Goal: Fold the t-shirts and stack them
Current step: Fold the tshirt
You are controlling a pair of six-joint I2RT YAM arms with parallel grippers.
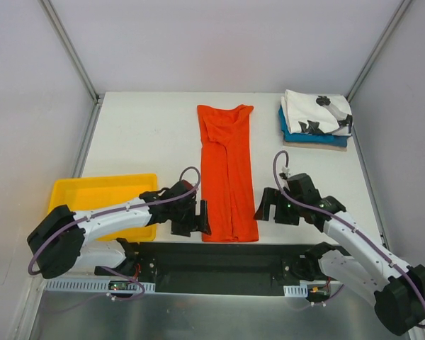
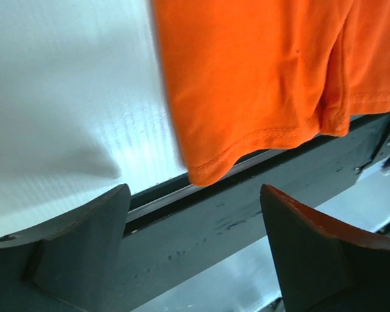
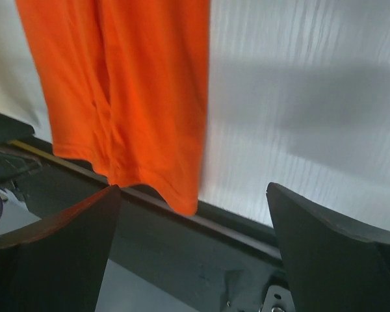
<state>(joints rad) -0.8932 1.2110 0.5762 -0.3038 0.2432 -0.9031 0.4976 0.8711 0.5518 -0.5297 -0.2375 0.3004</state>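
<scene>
The orange-red t-shirt (image 1: 227,170) lies as a long narrow strip down the middle of the table, its hem hanging slightly over the near edge. It also shows in the left wrist view (image 2: 266,71) and the right wrist view (image 3: 130,84). My left gripper (image 1: 193,221) is open and empty just left of the hem (image 2: 194,214). My right gripper (image 1: 269,205) is open and empty just right of the hem (image 3: 194,221). The white t-shirt with black marks (image 1: 317,113) lies folded on the teal-blue t-shirt (image 1: 319,138) at the far right.
A yellow plastic tray (image 1: 103,193) sits at the near left, under the left arm. A dark rail (image 1: 219,262) runs along the table's near edge. Grey walls enclose the table on three sides.
</scene>
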